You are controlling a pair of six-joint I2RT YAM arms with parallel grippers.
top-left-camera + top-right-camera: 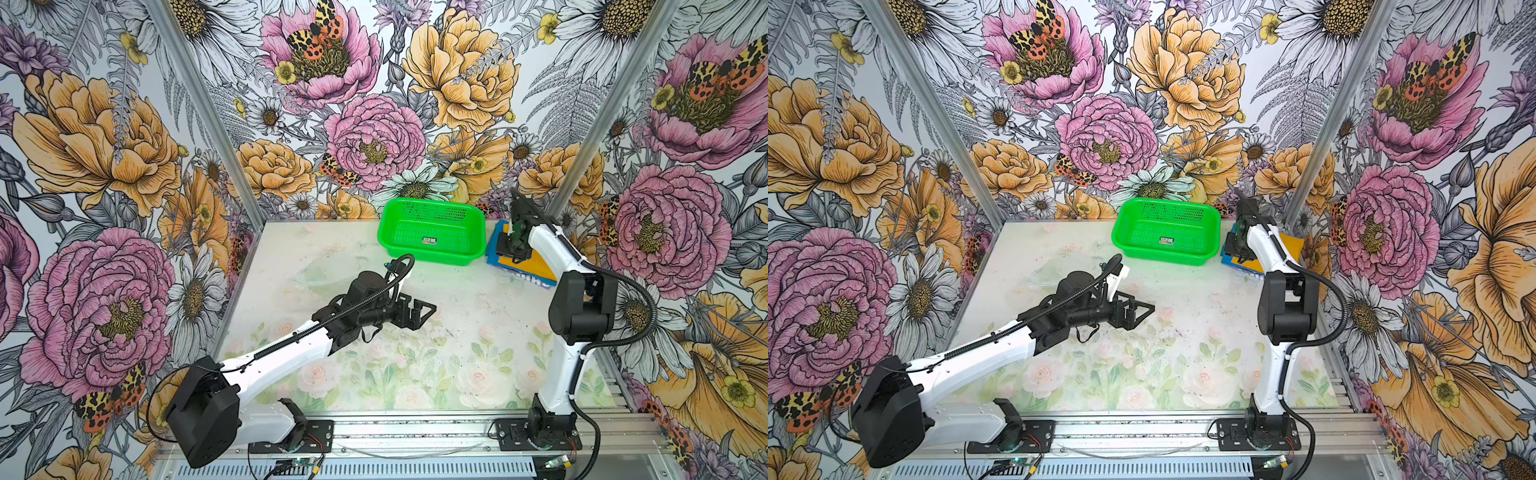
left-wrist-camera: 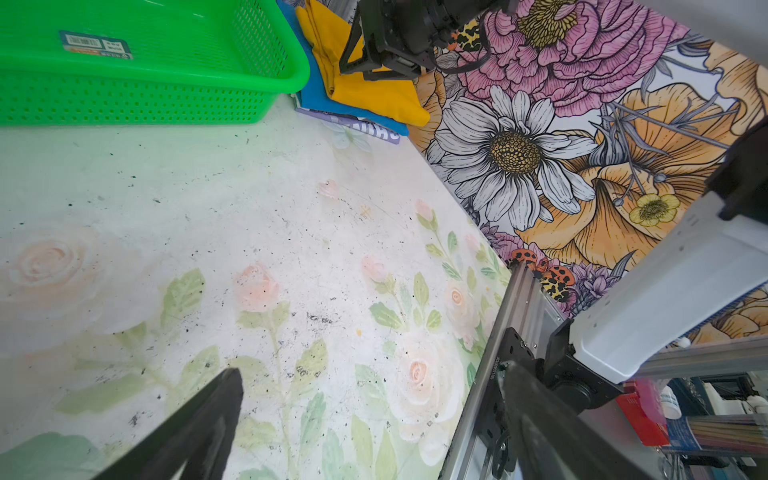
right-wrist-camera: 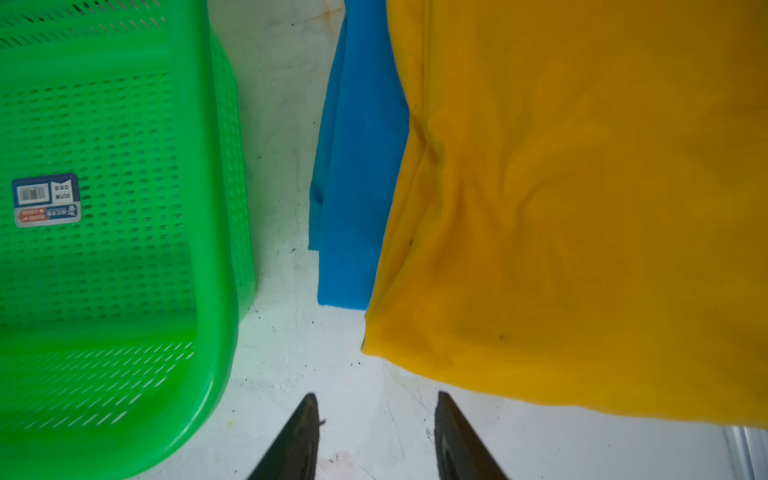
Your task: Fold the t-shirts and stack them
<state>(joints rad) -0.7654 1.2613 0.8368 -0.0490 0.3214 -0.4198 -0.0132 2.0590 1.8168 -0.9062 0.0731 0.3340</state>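
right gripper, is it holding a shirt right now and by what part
Nothing is held. The right gripper is open over the table, its jaws just short of the yellow t-shirt; the left gripper is empty too.

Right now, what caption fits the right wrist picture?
Mustard-yellow cloth shirt atop bright blue shirt beside green perforated plastic basket.

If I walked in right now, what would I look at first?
Probably the flowery walls, with huge pink and orange blossoms all round the table. Next comes the bright green basket at the back of the table, with nothing in it. Just right of it, the yellow shirt lies on top of the blue shirt, and the right gripper hangs open at their edge.
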